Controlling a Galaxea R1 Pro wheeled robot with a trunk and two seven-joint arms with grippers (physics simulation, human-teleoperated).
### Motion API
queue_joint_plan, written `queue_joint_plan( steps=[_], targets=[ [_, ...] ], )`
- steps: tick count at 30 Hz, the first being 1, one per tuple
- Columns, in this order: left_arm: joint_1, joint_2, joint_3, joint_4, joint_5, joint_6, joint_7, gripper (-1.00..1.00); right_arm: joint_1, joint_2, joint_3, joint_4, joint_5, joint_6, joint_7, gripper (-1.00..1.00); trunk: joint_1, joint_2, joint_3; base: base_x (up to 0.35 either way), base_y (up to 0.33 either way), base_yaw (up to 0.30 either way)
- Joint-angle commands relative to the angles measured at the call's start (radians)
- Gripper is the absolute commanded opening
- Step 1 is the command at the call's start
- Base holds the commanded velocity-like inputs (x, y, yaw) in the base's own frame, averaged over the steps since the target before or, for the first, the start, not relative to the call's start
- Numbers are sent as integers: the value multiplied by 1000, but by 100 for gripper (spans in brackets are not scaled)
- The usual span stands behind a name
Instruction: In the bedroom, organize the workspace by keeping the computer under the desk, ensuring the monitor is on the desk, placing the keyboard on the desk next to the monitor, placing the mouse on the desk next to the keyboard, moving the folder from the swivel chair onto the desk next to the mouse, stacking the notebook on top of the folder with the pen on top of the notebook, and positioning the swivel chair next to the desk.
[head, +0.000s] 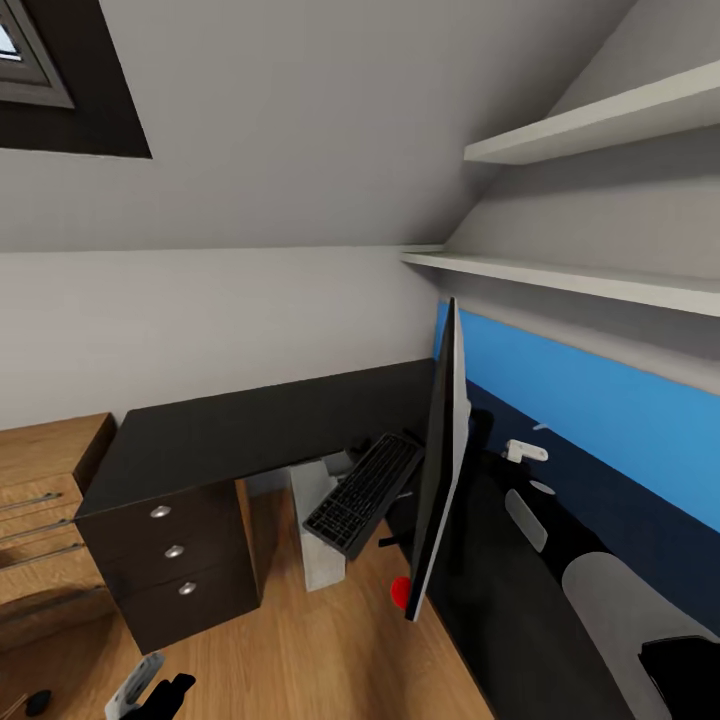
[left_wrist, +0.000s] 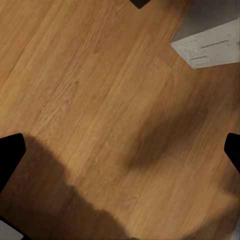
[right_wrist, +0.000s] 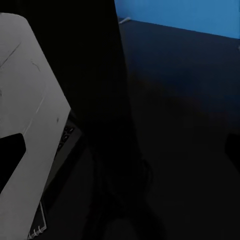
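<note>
One computer (left_wrist: 210, 46) corner on wood floor (left_wrist: 90, 100), left wrist view.

head view over desk (head: 250, 430), left wrist close above floor (left_wrist: 100, 100)

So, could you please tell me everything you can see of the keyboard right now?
In the head view the keyboard is a slim, flat, dark grey-black slab with rows of pale-lettered keys, seemingly plastic. It is tilted, its far end higher and near the monitor's lower edge, its near end dropping toward the wooden floor in front of the pale computer. It sits in the desk's inner corner, mostly off the top. Whether it rests on the edge, and what supports it, I cannot tell.
</note>
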Motion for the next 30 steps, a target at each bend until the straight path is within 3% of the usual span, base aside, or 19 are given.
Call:
queue_joint_plan(
  steps=[1, 30],
  targets=[
    [0, 0, 1, -2, 10, 4, 8, 100, -1, -1, 8, -1, -7, 4, -9, 100, 0, -1, -1, 48, 24, 0],
    [-1, 0, -2, -2, 10, 4, 5, 100, -2, -1, 6, 6, -12, 17, -9, 100, 0, -1, -1, 34, 3, 0]
  ],
)
